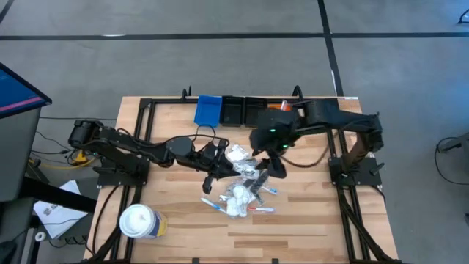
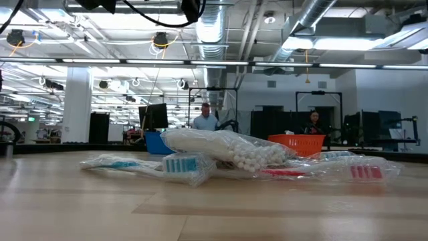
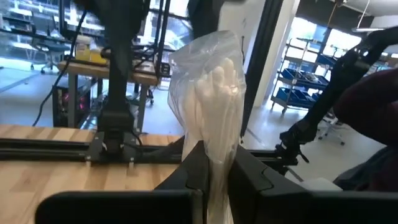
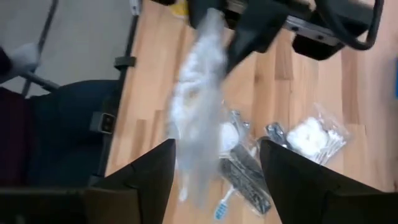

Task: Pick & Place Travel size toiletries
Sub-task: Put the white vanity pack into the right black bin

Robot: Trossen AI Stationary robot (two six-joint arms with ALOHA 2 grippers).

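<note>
Clear plastic sachet (image 3: 212,106) of cotton swabs is pinched upright between the pressed-together fingers of the left gripper (image 3: 214,168) above the pile (image 1: 245,192), probably for a handover, because the right gripper (image 4: 216,163) waits just beside it with fingers spread.

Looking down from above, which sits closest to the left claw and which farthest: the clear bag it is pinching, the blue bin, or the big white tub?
Measured from the left gripper in the high view:
1. Clear sachet, held between its shut fingers, lifted above the pile.
2. Blue bin, at the table's far edge.
3. White tub, at the near left corner; clearly farther than the bin.
</note>
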